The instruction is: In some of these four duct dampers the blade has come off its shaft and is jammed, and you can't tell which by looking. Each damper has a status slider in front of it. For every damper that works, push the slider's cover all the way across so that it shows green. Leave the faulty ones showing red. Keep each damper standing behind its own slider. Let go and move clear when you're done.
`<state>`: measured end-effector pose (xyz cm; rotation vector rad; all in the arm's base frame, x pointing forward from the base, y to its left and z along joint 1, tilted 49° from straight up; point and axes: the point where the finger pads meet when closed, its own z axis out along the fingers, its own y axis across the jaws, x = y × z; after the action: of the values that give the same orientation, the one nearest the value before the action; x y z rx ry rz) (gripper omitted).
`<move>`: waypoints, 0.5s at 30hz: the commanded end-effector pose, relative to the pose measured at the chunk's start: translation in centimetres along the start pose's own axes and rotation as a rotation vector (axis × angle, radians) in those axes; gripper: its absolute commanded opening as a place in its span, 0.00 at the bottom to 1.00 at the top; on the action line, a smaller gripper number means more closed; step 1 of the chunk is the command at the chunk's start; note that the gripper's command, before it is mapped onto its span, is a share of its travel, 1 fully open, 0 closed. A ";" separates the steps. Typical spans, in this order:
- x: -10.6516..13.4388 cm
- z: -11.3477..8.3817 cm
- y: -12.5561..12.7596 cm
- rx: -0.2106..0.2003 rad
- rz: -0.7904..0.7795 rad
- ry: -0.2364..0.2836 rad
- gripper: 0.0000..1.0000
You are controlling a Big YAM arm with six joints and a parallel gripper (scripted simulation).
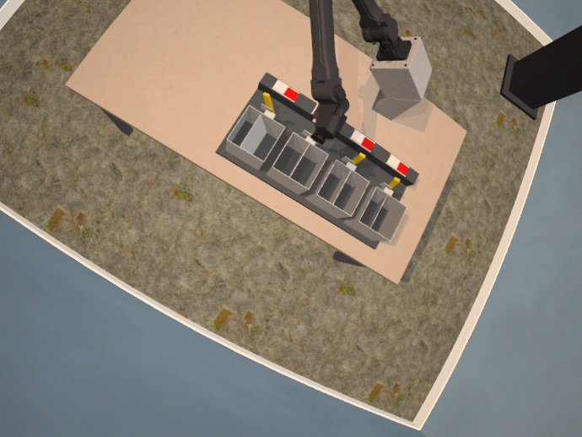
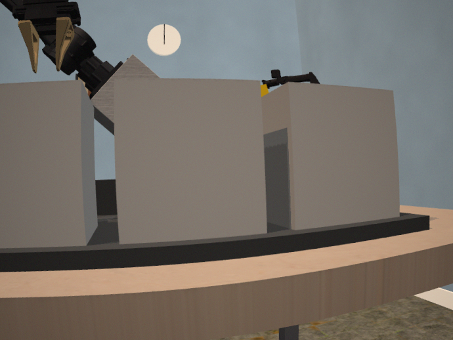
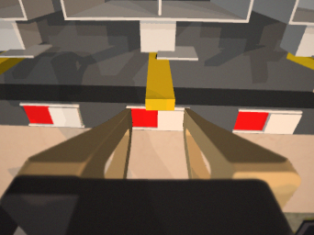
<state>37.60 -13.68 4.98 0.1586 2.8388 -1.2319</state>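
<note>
Four grey open-topped dampers stand in a row in the top view. The leftmost one [image 1: 245, 151] shows a broad light inner face; the others show a thin divider. My gripper [image 2: 46, 71] [image 3: 157, 116] is partly open and empty, above the handle side of the second damper from the left. That damper's yellow handle [image 3: 161, 81] lies ahead of and below the fingertips, not between them. Its slider [image 3: 144, 118] shows red, only its top edge touched by the handle tip. The leftmost slider [image 1: 291, 94] [image 3: 251, 121], third slider [image 1: 367, 143] [image 3: 38, 115] and rightmost slider [image 1: 402, 168] show red.
Other yellow handles stand at the leftmost [image 1: 268, 102], third [image 1: 358, 158] and rightmost [image 1: 394, 182] dampers. The dampers stand on a dark base [image 2: 190, 252], with a raised dark rail along the sliders. The grey block [image 1: 396, 82] under the arm is beyond the rail.
</note>
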 end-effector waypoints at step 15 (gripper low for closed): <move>-3.5 -2.3 0.4 0.009 0.011 -0.013 0.36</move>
<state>38.45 -12.99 5.96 0.1813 2.8352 -1.2405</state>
